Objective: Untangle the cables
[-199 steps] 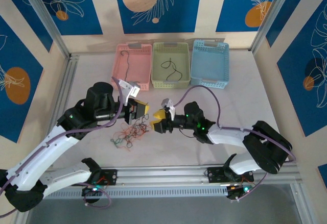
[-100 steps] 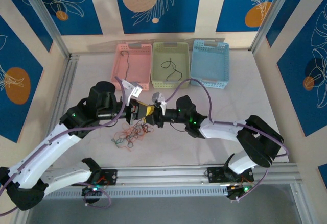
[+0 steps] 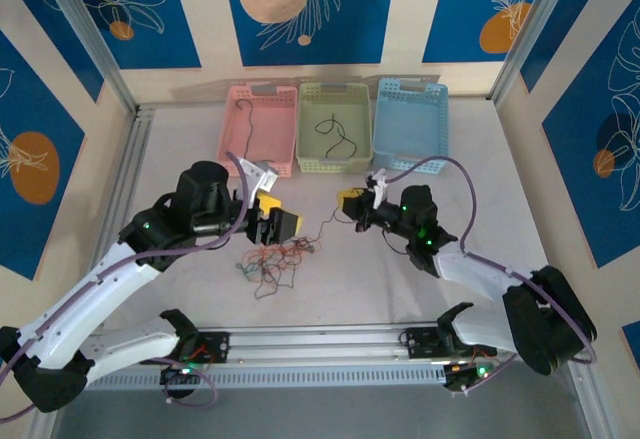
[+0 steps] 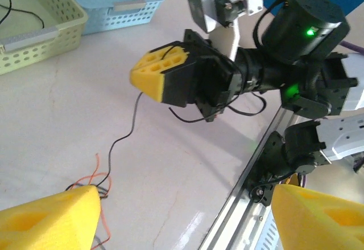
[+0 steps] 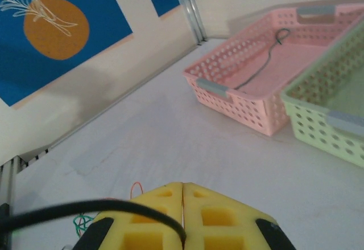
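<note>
While three mesh baskets stand in a row at the far edge of the table (image 3: 470, 219), two of them show a cable inside. A thin dark cable (image 3: 247, 124) lies lengthwise in the pink basket (image 3: 285, 134), and the right wrist view shows it on that basket's floor. A curled black cable (image 3: 340, 137) lies in the green basket (image 3: 335, 167). The blue basket (image 3: 410, 124) stands just beside the green one.

The remaining cables (image 3: 270, 264), red, orange, green and black, lie in a loose tangle on the table in front of the left gripper (image 3: 285, 224). That gripper's jaws stand wide apart and hold nothing; in its own wrist view the yellow fingertips (image 4: 51, 218) sit at opposite bottom corners.

The right gripper (image 3: 350, 199) is closed, pads pressed together, pinching a stretched black cable (image 3: 322, 227). This cable runs from the yellow pads down into the tangle. The left wrist view shows it hanging from the right gripper (image 4: 159, 70) to the table.

A second ago the two grippers faced each other over the tangle, the left closed and the right partly open. Half a second ago they met tip to tip. Since then the left has let go, and the right has clamped and drawn back toward the green basket. The tangle has been dragged slightly to the right.
</note>
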